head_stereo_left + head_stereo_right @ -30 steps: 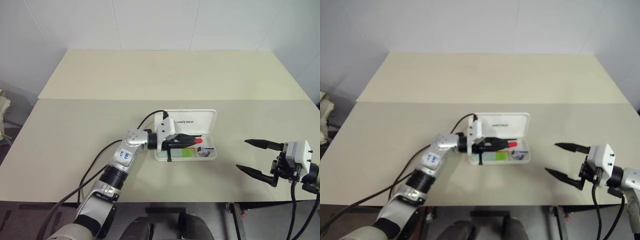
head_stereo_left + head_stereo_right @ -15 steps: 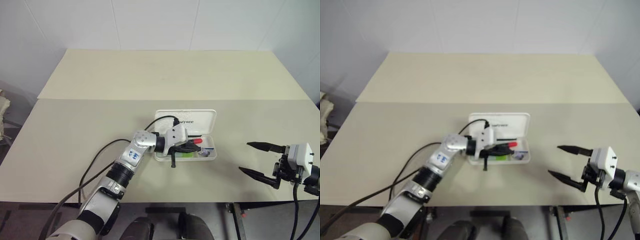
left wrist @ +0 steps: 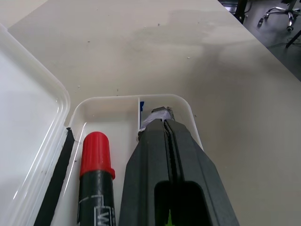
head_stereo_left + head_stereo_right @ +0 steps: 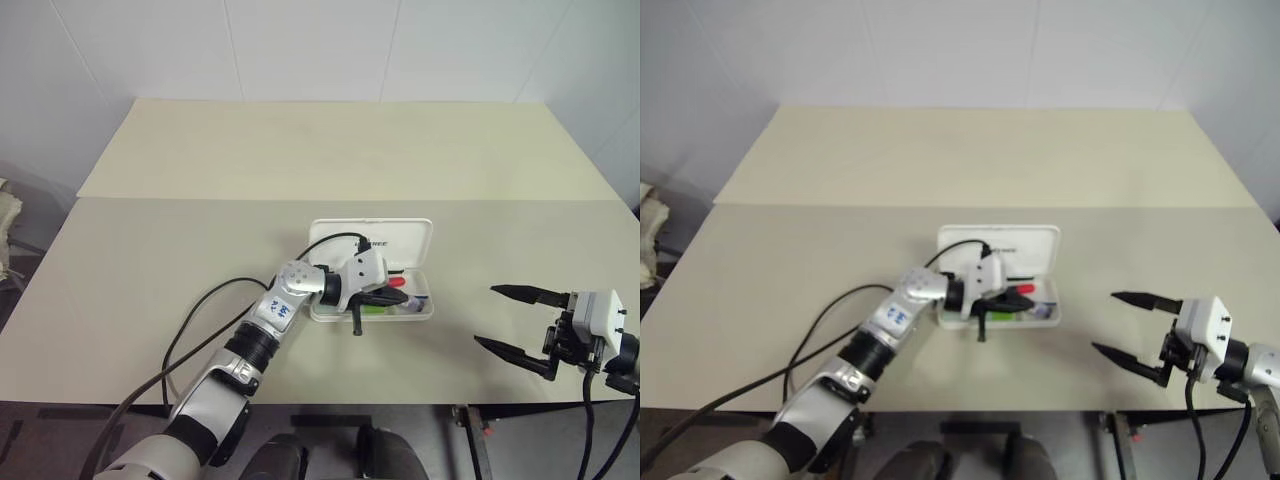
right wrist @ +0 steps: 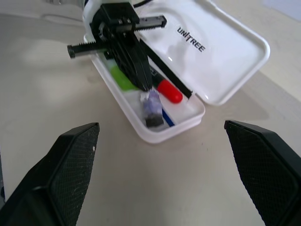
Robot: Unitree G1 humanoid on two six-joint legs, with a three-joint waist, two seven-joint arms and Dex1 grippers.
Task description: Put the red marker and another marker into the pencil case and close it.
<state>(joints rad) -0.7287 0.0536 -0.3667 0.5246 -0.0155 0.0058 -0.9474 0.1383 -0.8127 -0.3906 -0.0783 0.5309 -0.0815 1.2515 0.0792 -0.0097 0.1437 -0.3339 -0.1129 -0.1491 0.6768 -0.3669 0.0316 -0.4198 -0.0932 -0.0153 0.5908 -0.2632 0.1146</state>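
Note:
The white pencil case (image 4: 385,243) lies open in the middle of the table, its lid (image 5: 221,52) folded back. The red marker (image 3: 96,155) lies in the tray along the hinge side, red cap (image 4: 397,283) toward the right end. A light-green marker (image 5: 120,76) lies in the tray's front part, mostly covered by my left gripper (image 3: 164,121). That gripper is shut and reaches along the tray from the left, its tip near the right end. Well to the right of the case, my right gripper (image 4: 485,315) hangs open with nothing between its fingers.
A small grey-purple object (image 5: 151,109) sits in the tray's right end, just past the left fingertips. A black cable (image 4: 200,320) loops from the left wrist over the table. The beige table (image 4: 300,150) has a seam across it, with its front edge close below the case.
My left gripper has slid to the right along the tray and sunk slightly, still shut. The right gripper has stayed put and open. Case and markers lie as before.

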